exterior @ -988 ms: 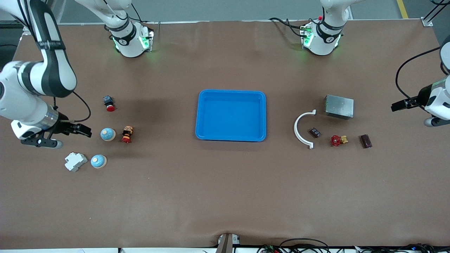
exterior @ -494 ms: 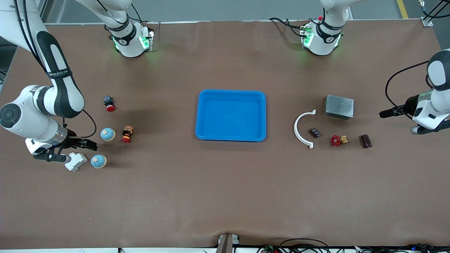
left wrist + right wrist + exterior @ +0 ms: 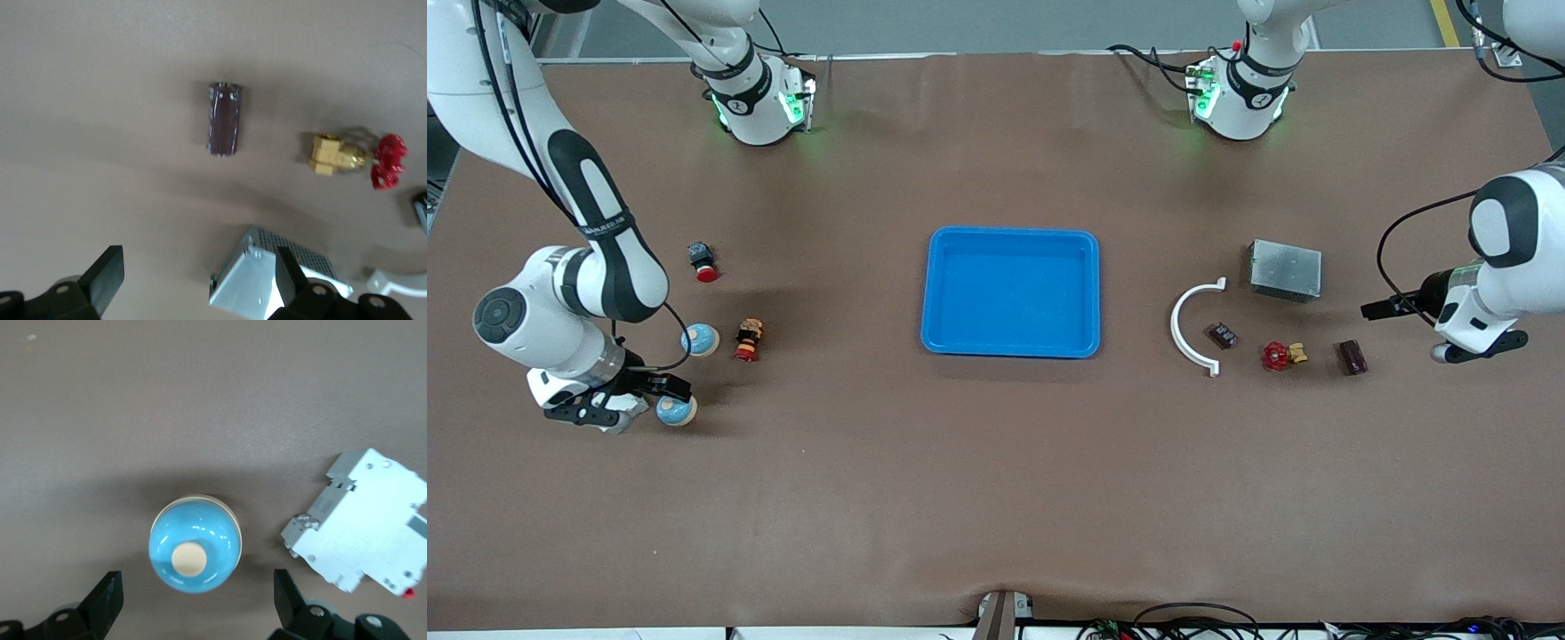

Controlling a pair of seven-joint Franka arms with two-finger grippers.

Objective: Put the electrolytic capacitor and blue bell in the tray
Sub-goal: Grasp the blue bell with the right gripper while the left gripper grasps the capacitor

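The blue tray sits mid-table with nothing in it. Two blue bells stand at the right arm's end: one farther from the camera, the other nearer. My right gripper hovers open by the nearer bell, and nothing is between its fingers. The dark maroon electrolytic capacitor lies on its side at the left arm's end. My left gripper hangs open and empty over the table beside it, apart from it.
A white circuit breaker lies beside the nearer bell. A red push button and a small figure are close by. Near the capacitor are a red-handled brass valve, a small relay, a white arc and a grey metal box.
The right arm has swung toward the camera and now hangs by the nearer bell, covering most of the breaker. The left arm has moved in from the table's end toward the capacitor.
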